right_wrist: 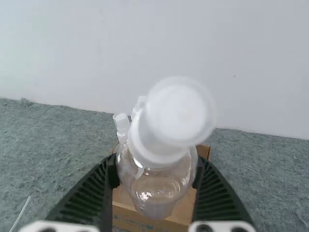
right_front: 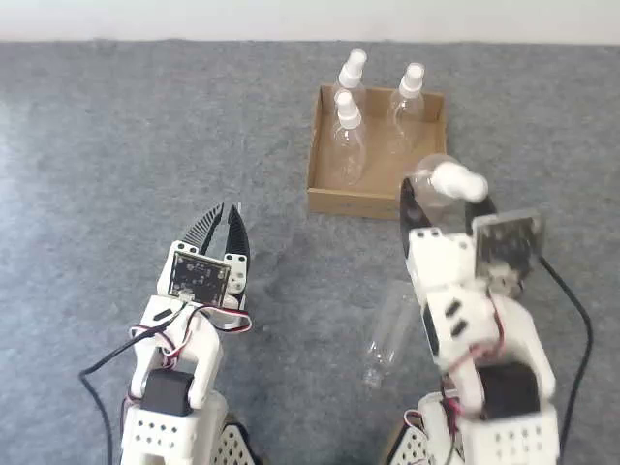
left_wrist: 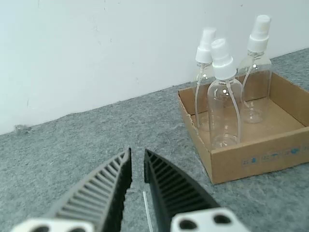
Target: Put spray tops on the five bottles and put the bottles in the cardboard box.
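The cardboard box (right_front: 354, 201) (left_wrist: 256, 159) sits at the back of the grey carpet with three clear bottles standing in it, each with a white spray top (right_front: 347, 108) (left_wrist: 223, 60). My right gripper (right_front: 441, 201) (right_wrist: 154, 193) is shut on a fourth bottle (right_front: 438, 184) (right_wrist: 157, 183) with a white spray top (right_wrist: 176, 113), held just in front of the box's near right corner. A clear bottle with no top (right_front: 387, 334) lies on the carpet beside the right arm. My left gripper (right_front: 226, 218) (left_wrist: 137, 166) hovers left of the box, open by a narrow gap, holding nothing.
A thin white tube (left_wrist: 146, 212) lies on the carpet under the left gripper. A white wall runs behind the box. Bare carpet stretches to the left of the box.
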